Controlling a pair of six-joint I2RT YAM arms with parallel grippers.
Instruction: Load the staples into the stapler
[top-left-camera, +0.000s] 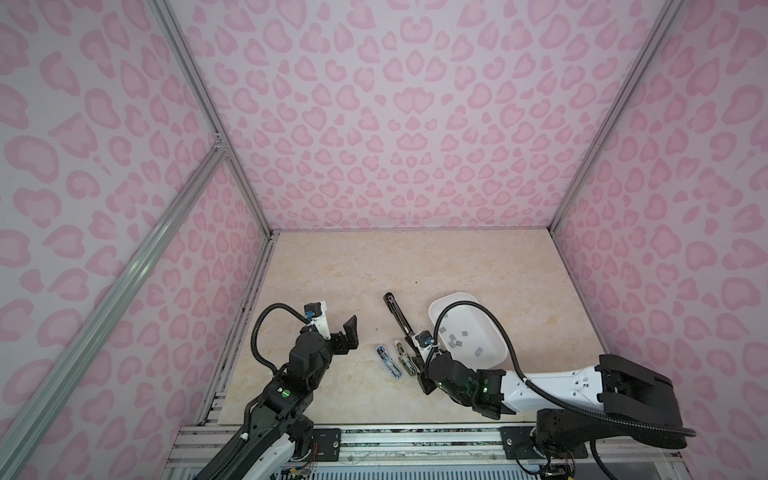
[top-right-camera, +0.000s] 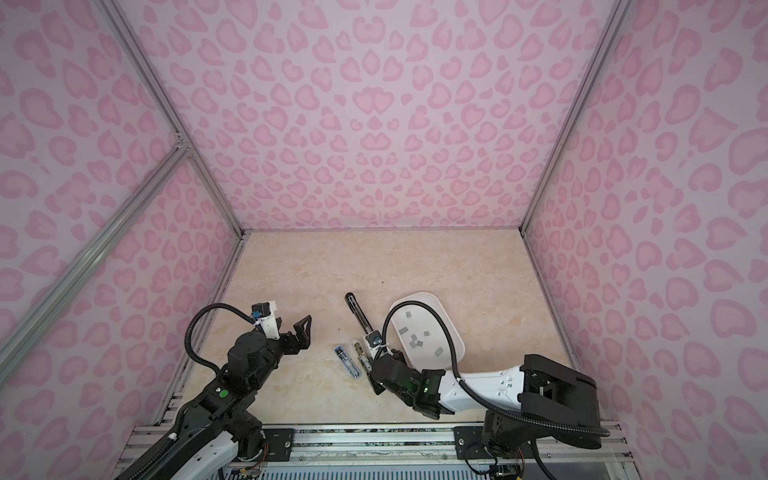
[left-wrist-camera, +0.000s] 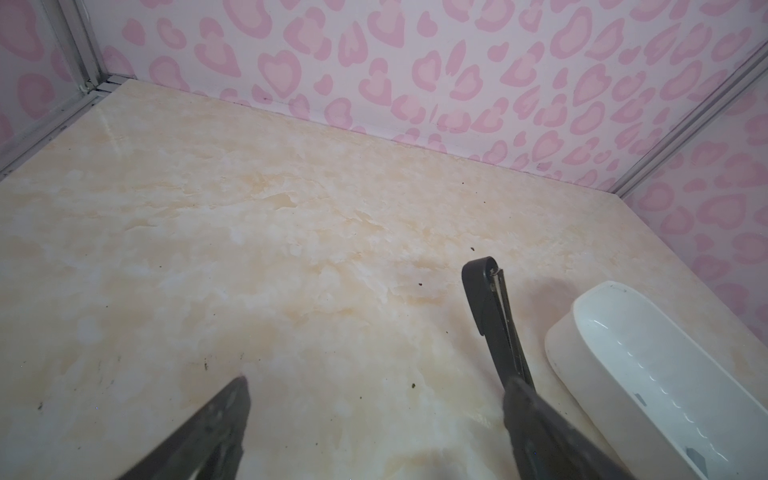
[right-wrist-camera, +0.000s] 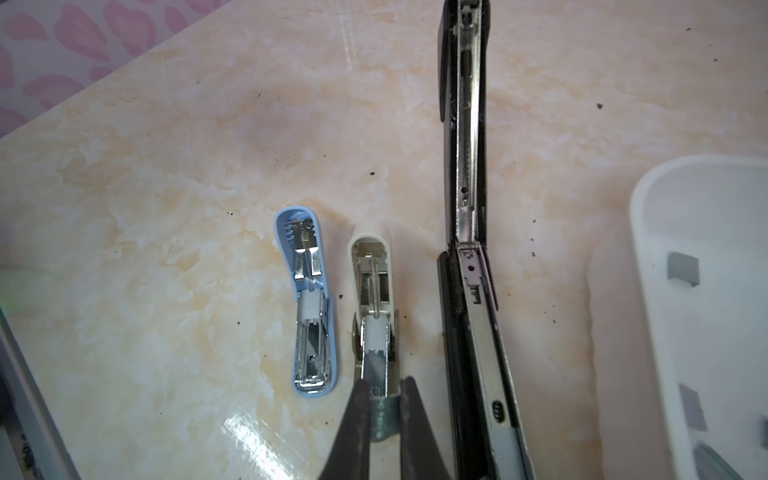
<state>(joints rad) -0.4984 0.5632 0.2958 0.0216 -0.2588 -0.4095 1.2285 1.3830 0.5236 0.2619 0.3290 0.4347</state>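
**Right claw pinches a ridged staple strip at the cream stapler**

The right gripper (right-wrist-camera: 385, 384) has its two dark, tapered fingers closed on a staple strip (right-wrist-camera: 384, 419), a small grey metal block with fine ridges. The strip sits at one end of the cream stapler (right-wrist-camera: 374, 299), which lies hinged open with its shiny steel channel facing up. Whether the two touch cannot be told. Just beside it lies a pale blue stapler (right-wrist-camera: 309, 307), also open, and on the other side a long black stapler (right-wrist-camera: 469, 208) lies folded out flat. Other staples (right-wrist-camera: 683, 270), flat grey rectangles, lie scattered in a smooth white rounded tray (right-wrist-camera: 648, 195). The left gripper (left-wrist-camera: 378, 382) hangs spread wide and empty over the glossy marbled table (left-wrist-camera: 249, 249).
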